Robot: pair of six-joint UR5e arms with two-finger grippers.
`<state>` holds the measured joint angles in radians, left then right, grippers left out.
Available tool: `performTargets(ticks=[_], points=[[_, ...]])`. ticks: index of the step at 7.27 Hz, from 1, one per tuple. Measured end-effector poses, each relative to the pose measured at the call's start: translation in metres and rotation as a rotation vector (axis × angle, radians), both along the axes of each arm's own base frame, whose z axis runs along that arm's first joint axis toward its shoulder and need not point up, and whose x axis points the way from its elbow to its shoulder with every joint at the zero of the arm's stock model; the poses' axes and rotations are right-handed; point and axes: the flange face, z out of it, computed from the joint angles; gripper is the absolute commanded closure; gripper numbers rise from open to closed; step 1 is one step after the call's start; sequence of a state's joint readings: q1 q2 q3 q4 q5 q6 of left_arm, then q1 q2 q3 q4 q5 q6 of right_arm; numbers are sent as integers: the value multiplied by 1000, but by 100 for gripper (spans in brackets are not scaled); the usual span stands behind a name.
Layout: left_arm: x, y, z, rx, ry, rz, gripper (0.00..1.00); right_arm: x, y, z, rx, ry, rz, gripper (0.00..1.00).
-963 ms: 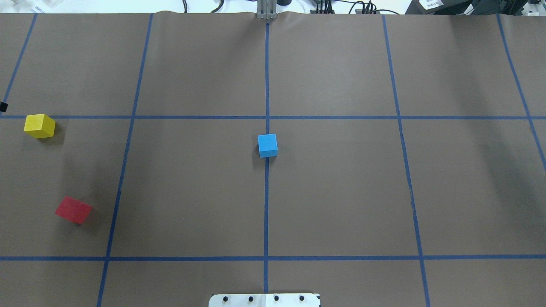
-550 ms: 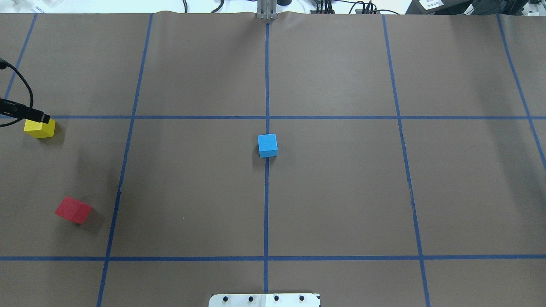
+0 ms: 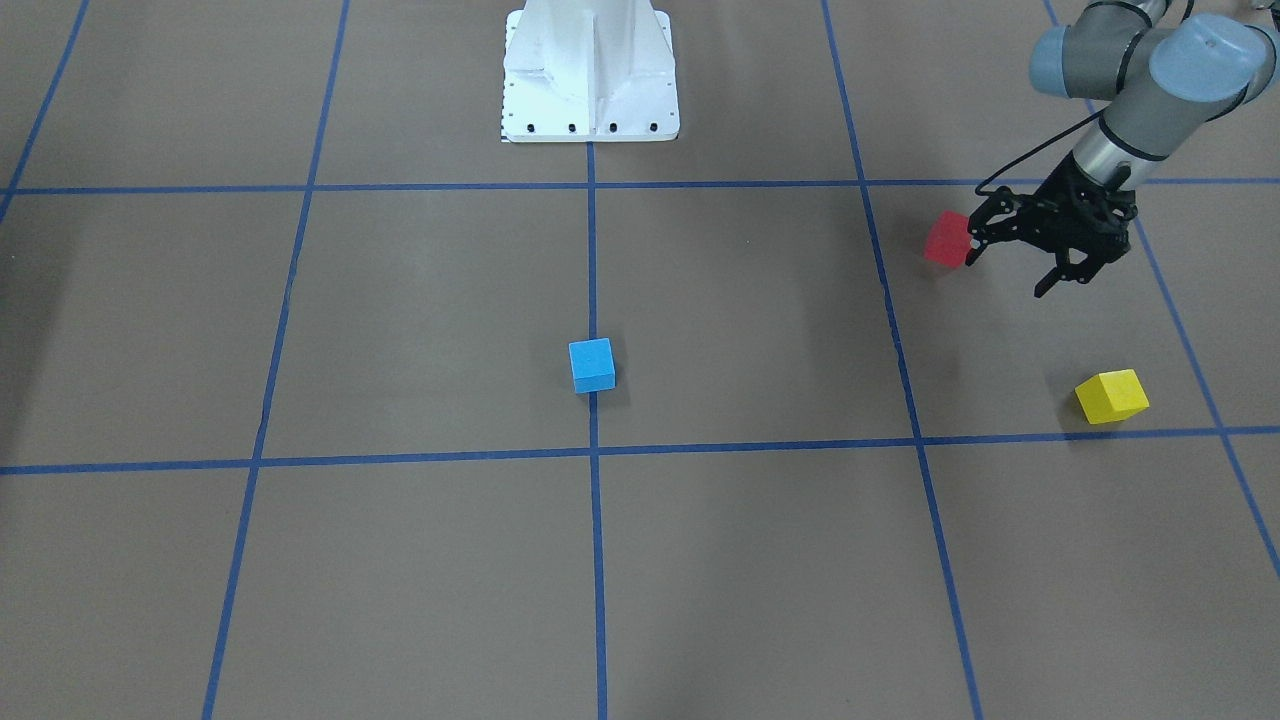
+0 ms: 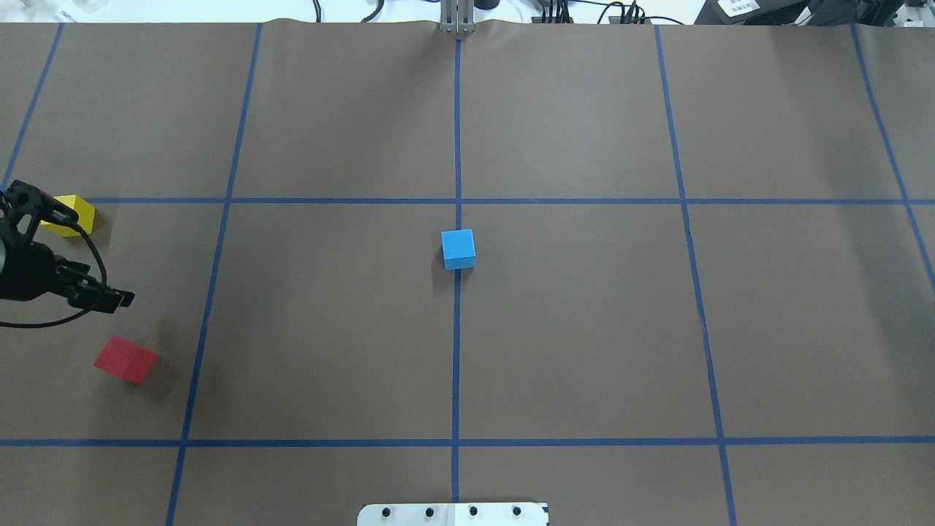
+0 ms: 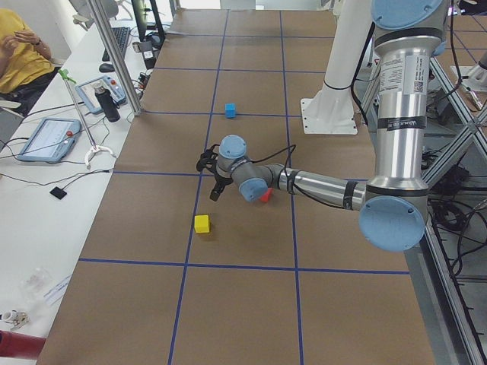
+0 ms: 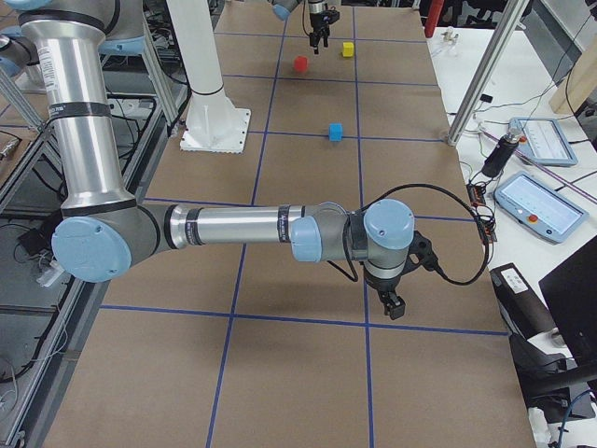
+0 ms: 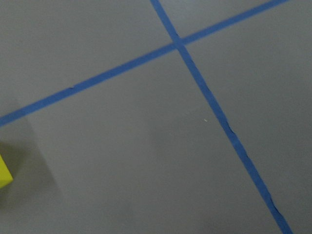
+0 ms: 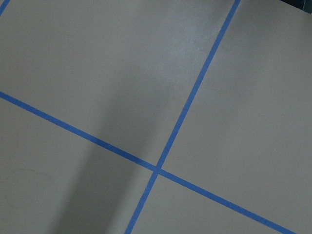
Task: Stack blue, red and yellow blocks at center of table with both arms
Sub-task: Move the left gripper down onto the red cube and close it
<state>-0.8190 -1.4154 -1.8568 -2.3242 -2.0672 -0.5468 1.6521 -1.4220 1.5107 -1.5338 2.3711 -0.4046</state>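
The blue block (image 4: 458,248) sits at the middle of the table (image 4: 584,329), on the centre tape line. The yellow block (image 4: 73,215) and the red block (image 4: 126,359) lie at the far left. My left gripper (image 4: 80,252) hangs open and empty above the table between those two; in the front view its near fingertip (image 3: 973,247) overlaps the red block's (image 3: 947,238) edge. A yellow corner (image 7: 4,173) shows in the left wrist view. My right gripper (image 6: 396,303) shows only in the right side view, high over the table's right end, open and empty.
The white pedestal base (image 3: 590,70) stands at the robot's edge of the table. Beyond the far edge are cables, a metal post (image 6: 476,84) and a bench with tablets (image 5: 49,139). A seated person (image 5: 19,53) is at that bench.
The left arm has come in from the left edge of the overhead view. Its gripper moved from over the yellow block toward the red block. No block has moved.
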Motion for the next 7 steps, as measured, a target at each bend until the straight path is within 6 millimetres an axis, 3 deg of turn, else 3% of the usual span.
performTargets(ticks=[3,6,7], points=[[32,36,3,11,-36,45,0,0,0,1,-3,2,2,1],[37,59,23,-14,-77,74,2,0,0,3,-11,2,7,1],[42,65,24,-29,-78,81,15,0,0,5,-16,2,8,1]])
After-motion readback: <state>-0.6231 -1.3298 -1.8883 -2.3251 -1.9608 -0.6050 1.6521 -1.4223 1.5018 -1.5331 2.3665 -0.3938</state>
